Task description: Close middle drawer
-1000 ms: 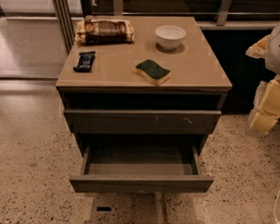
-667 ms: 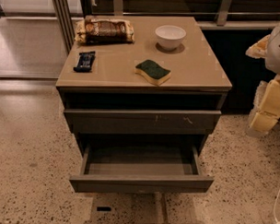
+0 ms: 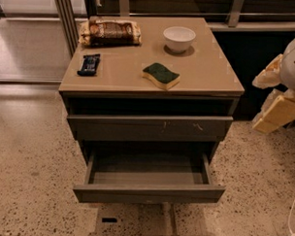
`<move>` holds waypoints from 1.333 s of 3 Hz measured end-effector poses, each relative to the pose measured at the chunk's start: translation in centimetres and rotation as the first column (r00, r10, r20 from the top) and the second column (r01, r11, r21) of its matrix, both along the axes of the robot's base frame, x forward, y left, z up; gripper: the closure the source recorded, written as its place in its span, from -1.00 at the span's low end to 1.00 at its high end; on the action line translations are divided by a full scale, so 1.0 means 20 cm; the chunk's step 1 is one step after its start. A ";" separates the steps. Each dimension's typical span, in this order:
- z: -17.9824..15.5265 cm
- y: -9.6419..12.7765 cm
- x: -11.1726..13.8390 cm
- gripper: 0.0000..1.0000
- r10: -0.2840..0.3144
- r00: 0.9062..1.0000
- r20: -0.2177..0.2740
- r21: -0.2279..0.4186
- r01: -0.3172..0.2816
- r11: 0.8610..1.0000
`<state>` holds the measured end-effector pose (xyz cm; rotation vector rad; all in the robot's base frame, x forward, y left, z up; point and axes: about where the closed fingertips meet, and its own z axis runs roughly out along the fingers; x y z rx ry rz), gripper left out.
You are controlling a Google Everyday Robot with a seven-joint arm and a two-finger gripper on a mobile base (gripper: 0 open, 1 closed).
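The middle drawer (image 3: 149,192) is pulled far out of the grey-brown cabinet (image 3: 71,87). Its plain front faces me and its grey inside (image 3: 148,171) holds nothing. Above it, the top drawer (image 3: 149,126), with small white scuffs on its front, stands out a little from the cabinet. My gripper (image 3: 277,97) hangs at the right edge of the camera view, level with the top drawer, to the right of the cabinet and apart from it. It touches nothing.
On the cabinet top lie a green and yellow sponge (image 3: 161,74), a white bowl (image 3: 179,38), a dark snack bar (image 3: 88,64) and a brown chip bag (image 3: 110,31). Speckled floor (image 3: 29,174) surrounds the cabinet. A railing (image 3: 233,11) runs behind it.
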<state>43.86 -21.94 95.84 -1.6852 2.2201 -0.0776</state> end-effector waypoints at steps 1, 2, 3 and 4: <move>-0.22 0.02 0.01 0.16 0.004 1.000 -0.009 0.066 -0.004 0.998; -0.52 0.04 0.00 0.63 0.001 0.998 -0.056 0.144 0.007 0.989; -0.53 0.04 -0.01 1.00 -0.001 0.998 -0.056 0.143 0.009 0.990; -0.53 0.04 -0.01 1.00 -0.001 0.998 -0.056 0.143 0.009 0.990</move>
